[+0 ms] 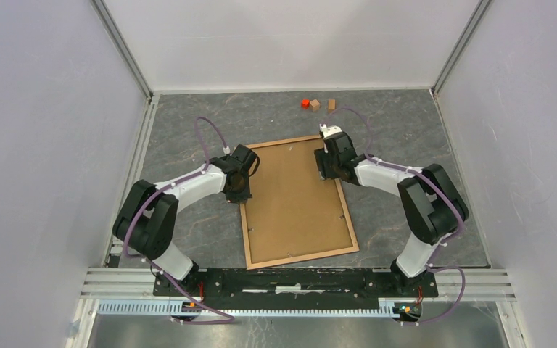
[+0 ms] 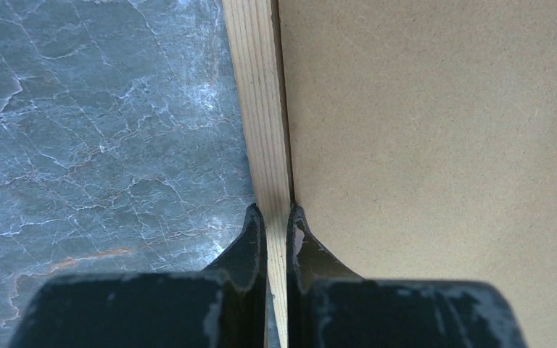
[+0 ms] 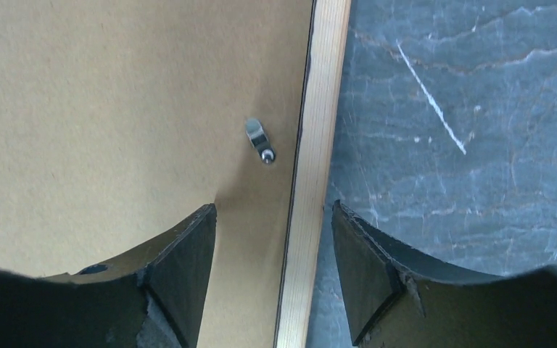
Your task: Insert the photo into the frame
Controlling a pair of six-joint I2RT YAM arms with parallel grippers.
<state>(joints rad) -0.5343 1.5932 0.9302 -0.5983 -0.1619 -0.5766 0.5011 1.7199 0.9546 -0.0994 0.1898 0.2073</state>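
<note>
I read the frame (image 2: 260, 109) rail as pale wood with fine straight grain. The backing board (image 1: 294, 206) is plain matte brown, and its clip (image 3: 260, 139) is silver. The table (image 1: 188, 130) is dark grey with a stone pattern of pale veins. At the far edge I see one red cube (image 1: 305, 104) and two tan blocks (image 1: 315, 105).

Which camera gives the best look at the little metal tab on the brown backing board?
Right wrist: the metal tab sits large, beside the frame rail. Top view makes it too small to tell; left wrist misses it.
</note>
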